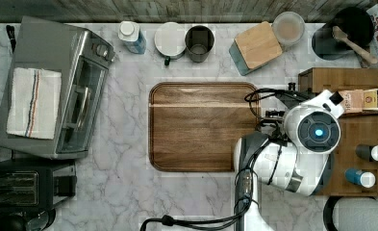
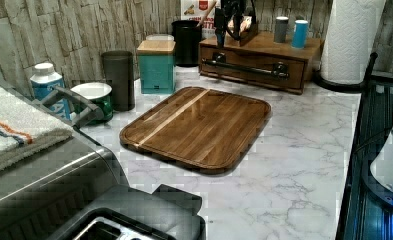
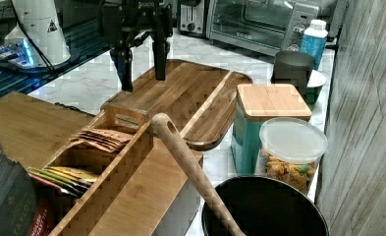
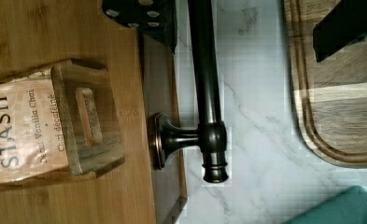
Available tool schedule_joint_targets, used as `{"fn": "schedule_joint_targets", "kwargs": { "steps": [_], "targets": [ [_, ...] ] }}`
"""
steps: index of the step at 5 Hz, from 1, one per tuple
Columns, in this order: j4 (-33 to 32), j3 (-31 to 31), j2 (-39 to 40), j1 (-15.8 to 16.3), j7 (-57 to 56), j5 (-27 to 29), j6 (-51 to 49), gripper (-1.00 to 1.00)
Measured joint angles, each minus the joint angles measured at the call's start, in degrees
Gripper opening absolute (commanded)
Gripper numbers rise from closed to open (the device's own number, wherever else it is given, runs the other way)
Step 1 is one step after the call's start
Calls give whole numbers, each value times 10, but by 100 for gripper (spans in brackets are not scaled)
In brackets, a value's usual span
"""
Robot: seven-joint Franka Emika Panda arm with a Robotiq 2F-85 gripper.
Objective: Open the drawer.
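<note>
The drawer (image 2: pixel 251 70) sits in the upper middle of the left view, in a small wooden cabinet (image 2: pixel 264 47) that stands on the marble counter (image 2: pixel 294 150) against the wall. It looks shut, its front flush with the cabinet, and a long dark bar handle (image 2: pixel 246 69) runs across it.

In the right view the pincer (image 3: pixel 142 69) hangs at the upper left of the frame, its two dark fingers (image 3: pixel 159 59) spread apart and pointing down with nothing between them. It is released, hovering above the near end of the cutting board (image 3: pixel 190 98) and the edge of the cabinet. In the wrist view the handle (image 4: pixel 208 88) runs down the middle of the frame, with one finger at the top beside the cabinet edge and the other over the board at the upper right; neither touches the bar.

On the cabinet top stands a wooden tea-bag holder (image 3: pixel 102 152), in the lower left of the right view. In the top view the arm (image 1: pixel 292 154) fills the lower right, beside the board (image 1: pixel 201 127) at centre.
</note>
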Motion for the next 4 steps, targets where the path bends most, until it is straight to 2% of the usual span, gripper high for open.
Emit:
{"fn": "schedule_joint_targets", "kwargs": {
  "steps": [4],
  "targets": [
    [-47,-5,43,-21,-13,12,76,100]
  ]
}}
